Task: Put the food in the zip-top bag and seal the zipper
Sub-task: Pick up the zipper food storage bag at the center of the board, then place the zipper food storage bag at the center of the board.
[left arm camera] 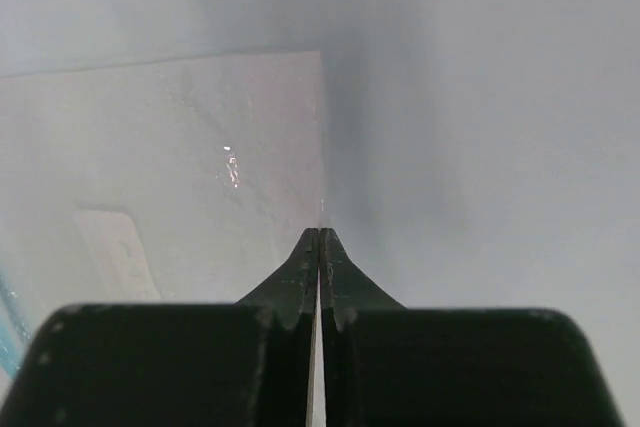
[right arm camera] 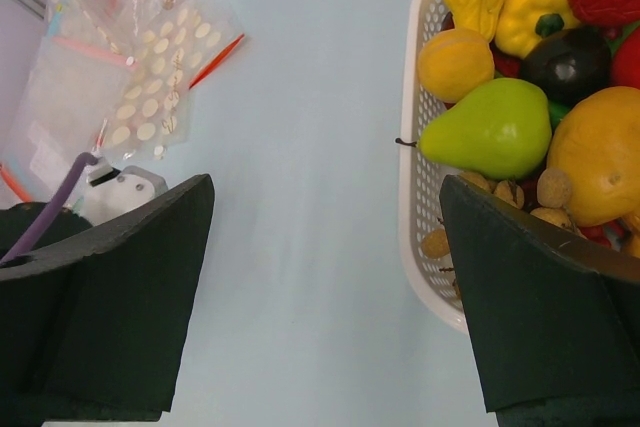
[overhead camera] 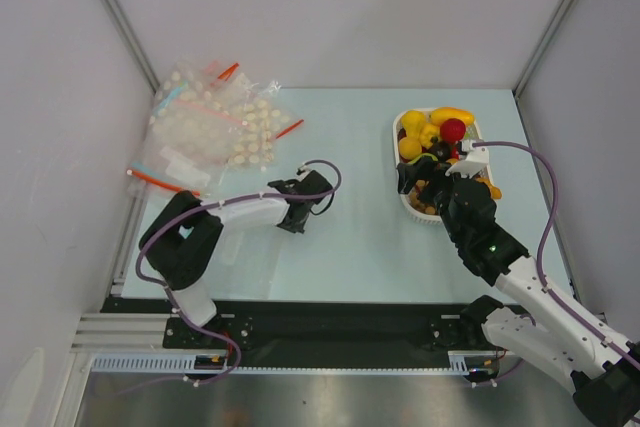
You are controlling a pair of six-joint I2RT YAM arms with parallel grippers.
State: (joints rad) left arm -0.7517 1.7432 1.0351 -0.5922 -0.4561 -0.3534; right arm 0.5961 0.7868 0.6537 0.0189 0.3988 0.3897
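The white tray [right arm camera: 420,247] held the food [right arm camera: 497,129] in a heap. The right gripper [right arm camera: 325,185] gaped above its rim; the left gripper [left arm camera: 320,239] was clamped on the zip-top bag [left arm camera: 170,167] at its edge.

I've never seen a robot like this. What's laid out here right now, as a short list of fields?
left jaws: shut, apparently pinching the edge of the clear zip-top bag
right jaws: open, holding nothing, at the near left edge of the white tray
food: piled in the tray; none seen in the bag
zipper: only a sliver of light blue shows; cannot tell if sealed
spare bags: heaped at the table's far left
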